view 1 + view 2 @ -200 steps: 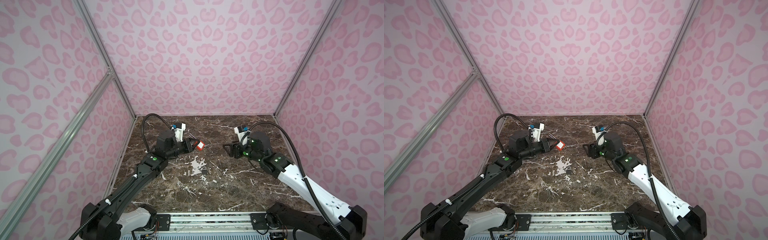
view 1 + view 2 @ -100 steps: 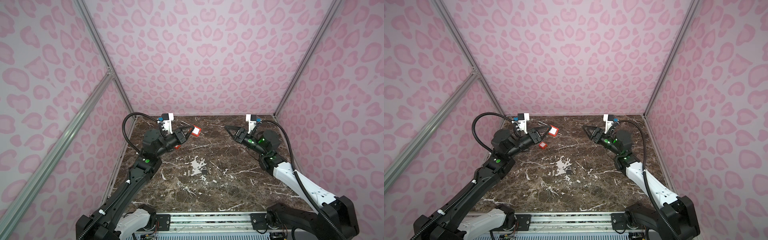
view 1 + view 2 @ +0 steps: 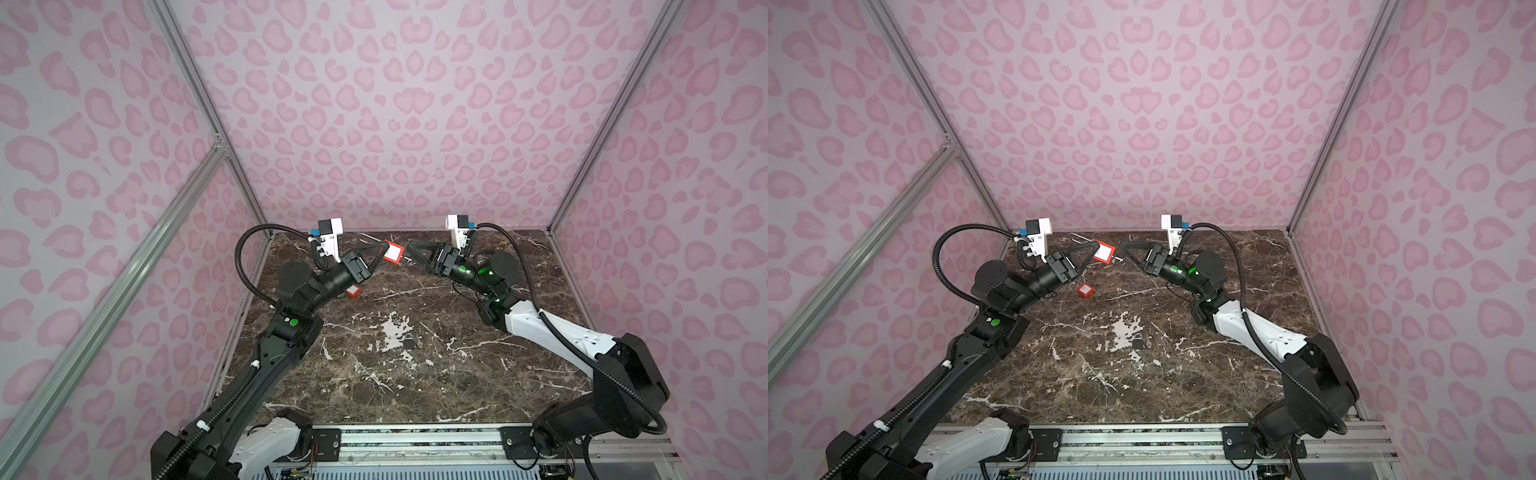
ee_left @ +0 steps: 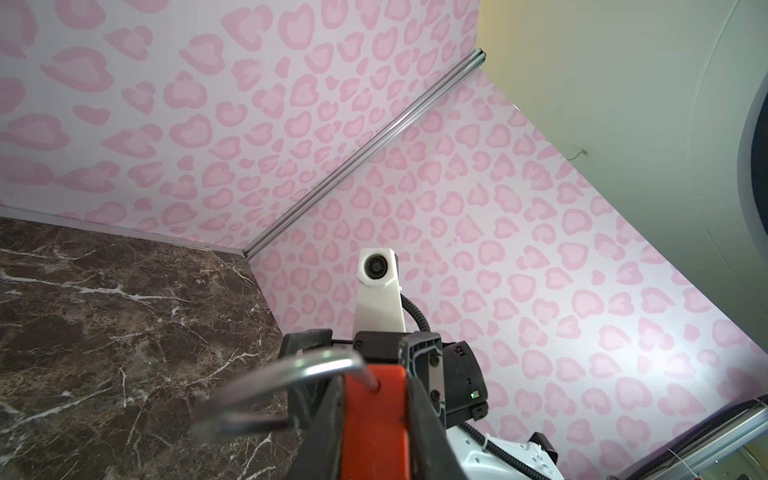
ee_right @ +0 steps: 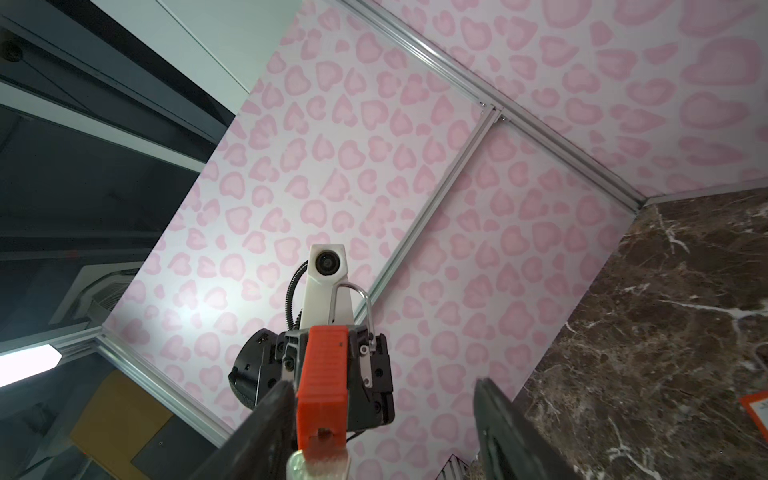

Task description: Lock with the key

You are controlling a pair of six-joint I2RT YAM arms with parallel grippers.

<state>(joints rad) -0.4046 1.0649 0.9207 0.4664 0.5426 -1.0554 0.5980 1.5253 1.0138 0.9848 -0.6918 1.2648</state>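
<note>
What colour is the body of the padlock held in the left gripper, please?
The padlock is orange-red, white-faced; best in a top view.

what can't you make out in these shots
- key: right wrist view, cut off by the bottom edge; how it sits in the padlock is unreadable.
- shackle: left wrist view, free end blurred, too close to the lens.
- small dark object: both top views, too small to identify.
</note>
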